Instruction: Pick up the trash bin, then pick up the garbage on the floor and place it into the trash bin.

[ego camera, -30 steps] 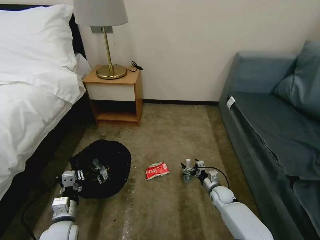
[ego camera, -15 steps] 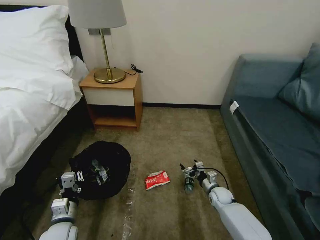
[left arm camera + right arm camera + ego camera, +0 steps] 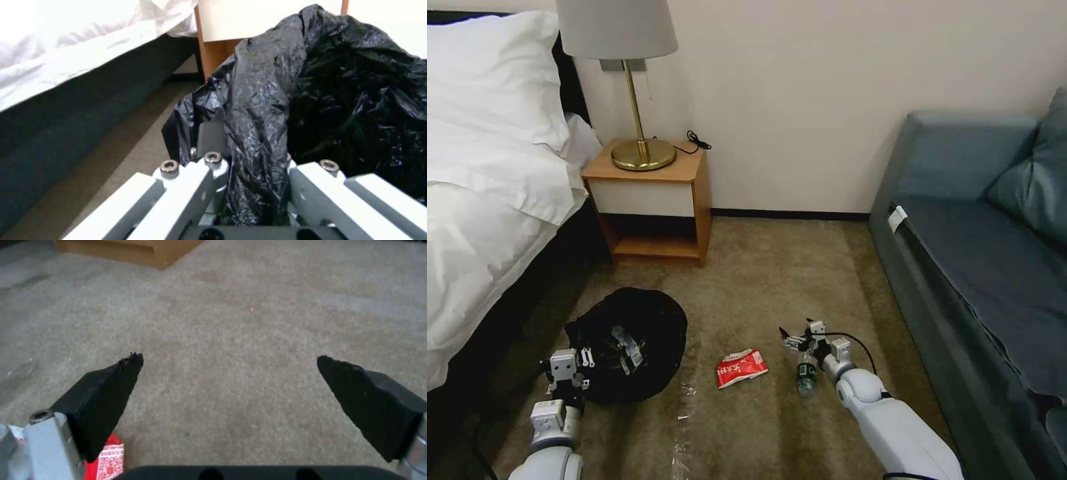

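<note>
The trash bin (image 3: 647, 320), draped in its black liner bag, sits on the carpet at the lower left beside the bed. My left gripper (image 3: 584, 358) is shut on its near rim, and the left wrist view shows the black liner (image 3: 267, 110) pinched between the fingers of that gripper (image 3: 254, 163). A small clear bottle (image 3: 806, 377) lies on the carpet just under my right wrist. My right gripper (image 3: 795, 335) is open just beyond it, holding nothing. A red-and-white packet (image 3: 742, 367) lies flat between bin and bottle. The right wrist view shows the open right gripper (image 3: 229, 360) over bare carpet, with the packet's corner (image 3: 104, 460) at the edge.
A bed with white linen (image 3: 487, 220) runs along the left. A wooden nightstand (image 3: 650, 200) with a brass lamp (image 3: 642, 150) stands by the wall. A blue sofa (image 3: 980, 253) fills the right side. Open carpet (image 3: 774, 273) lies between them. Clear scraps (image 3: 684, 393) lie near the bin.
The whole head view has shifted, so the camera moved. The bottle stood at the right gripper's fingers a second ago; now it lies on the carpet nearer me, apart from the open fingers.
</note>
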